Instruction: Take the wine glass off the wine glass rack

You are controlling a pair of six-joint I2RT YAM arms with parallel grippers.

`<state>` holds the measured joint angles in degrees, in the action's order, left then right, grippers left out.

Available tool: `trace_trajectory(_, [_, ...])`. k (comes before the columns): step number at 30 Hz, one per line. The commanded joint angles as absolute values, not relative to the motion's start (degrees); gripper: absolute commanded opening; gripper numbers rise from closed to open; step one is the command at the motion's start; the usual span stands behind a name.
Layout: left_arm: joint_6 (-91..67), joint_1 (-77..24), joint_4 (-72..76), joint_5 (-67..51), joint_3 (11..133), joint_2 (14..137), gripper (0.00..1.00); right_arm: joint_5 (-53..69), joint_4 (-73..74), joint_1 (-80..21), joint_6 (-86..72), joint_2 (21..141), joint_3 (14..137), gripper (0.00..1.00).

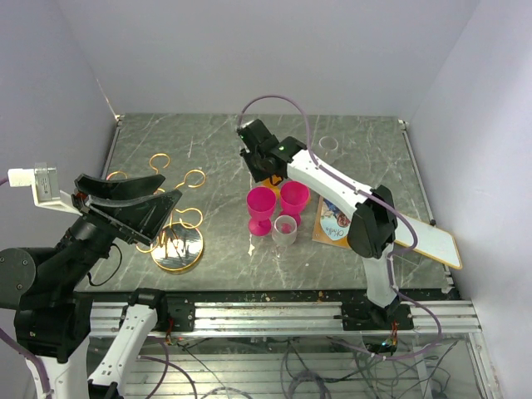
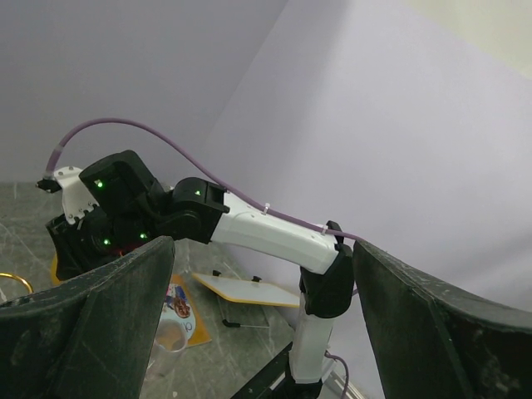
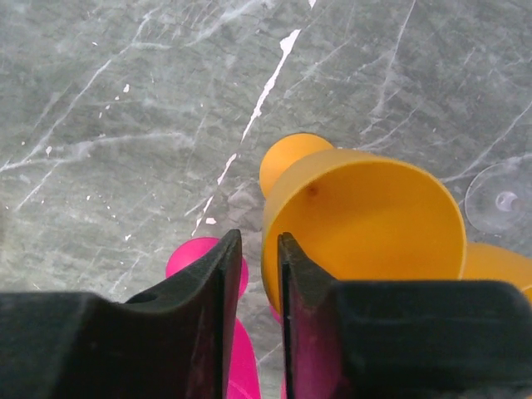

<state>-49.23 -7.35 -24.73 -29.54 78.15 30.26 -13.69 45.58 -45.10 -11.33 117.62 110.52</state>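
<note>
The gold wire wine glass rack (image 1: 176, 248) stands at the front left, and I see no glass on its loop-ended arms. My left gripper (image 1: 170, 208) hovers over it, open and empty; in its own view the left gripper (image 2: 262, 246) faces the right arm. My right gripper (image 1: 268, 170) is at the table's middle, opening at the rim of an orange wine glass (image 1: 273, 180). In the right wrist view one finger of the gripper (image 3: 259, 241) is inside the orange bowl (image 3: 366, 216) and one is outside. Two pink wine glasses (image 1: 261, 204) (image 1: 293, 197) stand upright just in front.
A clear plastic cup (image 1: 284, 229) stands by the pink glasses. A printed card (image 1: 332, 223) and a white, yellow-edged board (image 1: 432, 241) lie at the right. A clear glass (image 1: 330, 143) sits at the back; its foot also shows in the right wrist view (image 3: 503, 199).
</note>
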Motion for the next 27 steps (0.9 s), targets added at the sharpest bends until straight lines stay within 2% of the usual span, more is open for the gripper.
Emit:
trace_trajectory(1, [-50.05,-7.38,-24.11,-29.36,77.93,30.08,0.98,-14.45,47.83,-44.92,-11.07,117.75,114.52,0.28])
trace_trajectory(5, [-50.44,-7.38,-23.82,-29.06,77.38,29.95,0.98,-14.63,49.56,-44.91,-11.11,116.07,117.49,0.48])
trace_trajectory(11, [-50.07,-7.38,-27.22,-25.99,77.89,30.0,0.98,-15.67,50.06,-44.86,-11.15,109.07,118.83,0.71])
trace_trajectory(18, [-47.19,-7.38,-37.94,-16.42,82.48,31.07,1.0,-15.87,46.33,-44.57,-11.74,92.84,110.72,0.99])
trace_trajectory(27, [-40.75,-7.38,-46.72,-5.58,90.54,33.58,1.0,-16.44,42.46,-44.56,-10.87,64.12,101.22,1.0])
